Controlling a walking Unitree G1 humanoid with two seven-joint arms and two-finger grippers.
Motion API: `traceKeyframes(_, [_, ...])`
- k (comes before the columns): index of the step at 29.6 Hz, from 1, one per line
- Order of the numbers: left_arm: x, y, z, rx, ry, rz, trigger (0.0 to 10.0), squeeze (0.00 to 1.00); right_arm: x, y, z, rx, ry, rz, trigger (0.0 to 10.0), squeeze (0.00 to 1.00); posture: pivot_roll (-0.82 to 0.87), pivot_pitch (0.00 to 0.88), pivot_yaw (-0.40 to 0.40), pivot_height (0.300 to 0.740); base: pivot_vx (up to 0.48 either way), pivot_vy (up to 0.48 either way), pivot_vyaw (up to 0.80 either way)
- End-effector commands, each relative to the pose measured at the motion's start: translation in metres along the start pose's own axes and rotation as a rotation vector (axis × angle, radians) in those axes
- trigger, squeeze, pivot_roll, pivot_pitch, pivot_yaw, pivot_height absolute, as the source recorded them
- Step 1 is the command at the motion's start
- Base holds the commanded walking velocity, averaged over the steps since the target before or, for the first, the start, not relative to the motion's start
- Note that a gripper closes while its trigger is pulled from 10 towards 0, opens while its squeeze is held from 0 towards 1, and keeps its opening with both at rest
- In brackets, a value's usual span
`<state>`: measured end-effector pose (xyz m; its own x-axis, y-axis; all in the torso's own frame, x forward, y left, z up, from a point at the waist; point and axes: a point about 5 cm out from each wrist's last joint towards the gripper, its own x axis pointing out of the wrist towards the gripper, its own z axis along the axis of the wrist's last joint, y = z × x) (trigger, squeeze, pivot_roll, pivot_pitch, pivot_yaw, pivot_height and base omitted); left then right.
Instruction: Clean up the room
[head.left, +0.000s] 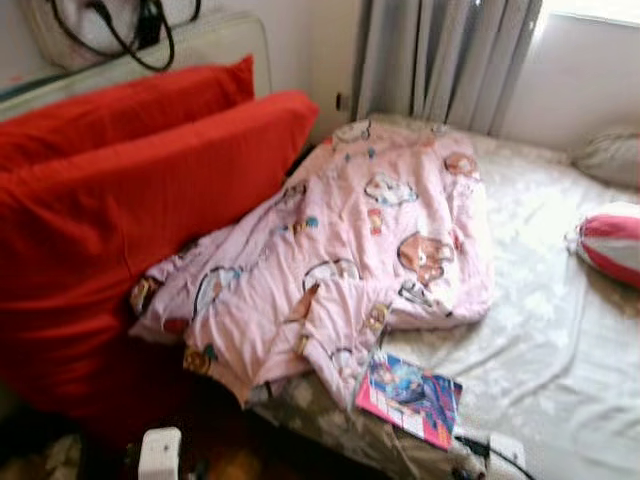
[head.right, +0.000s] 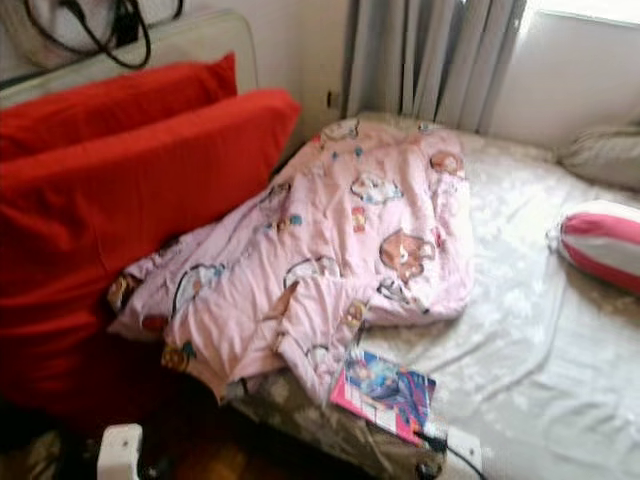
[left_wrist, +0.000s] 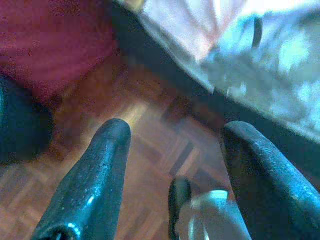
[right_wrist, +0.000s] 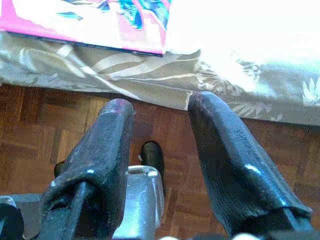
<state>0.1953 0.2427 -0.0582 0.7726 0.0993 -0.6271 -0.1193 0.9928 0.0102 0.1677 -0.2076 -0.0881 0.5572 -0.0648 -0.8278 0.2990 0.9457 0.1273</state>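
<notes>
Lying crumpled across the left part of the bed, a pink cartoon-print duvet spills over the bed's edge toward the large red cushions stacked on the robot's left. A pink-and-blue magazine rests on the pale patterned sheet at the bed's near edge, its upper corner just touching the duvet's lowest fold. A pink-and-white striped pillow lies at the far right of the mattress, well apart from the duvet. Grey curtains hang behind the bed.

The left gripper hangs above the parquet floor, near the bed's edge; its two black fingers stand wide apart with nothing between them. The right gripper hangs above the floor just short of the bed's edge, below the magazine; its fingers are spread apart and hold nothing.
</notes>
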Motion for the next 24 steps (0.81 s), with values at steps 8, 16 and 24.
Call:
traceKeyframes(8, [0.011, -0.041, 0.088, 0.055, -0.455, -0.143, 10.0, 0.0, -0.002, -0.003, -0.005, 0.002, -0.006, -0.008, 10.0, 0.0, 0.07, 0.0, -0.034, 0.74, 0.0, 0.0, 0.0])
traceKeyframes(16, [-0.005, -0.054, 0.053, 0.088, -0.453, -0.174, 10.0, 0.0, -0.003, -0.006, -0.008, 0.007, -0.015, -0.009, 10.0, 0.0, 0.08, 0.0, -0.041, 0.74, 0.0, 0.0, 0.0])
traceKeyframes(24, [0.003, -0.042, 0.012, 0.074, -0.129, -0.138, 10.0, 0.0, -0.003, -0.007, -0.01, -0.022, -0.008, -0.001, 10.0, 0.0, 0.09, 0.0, -0.048, 0.74, 0.0, 0.0, 0.0])
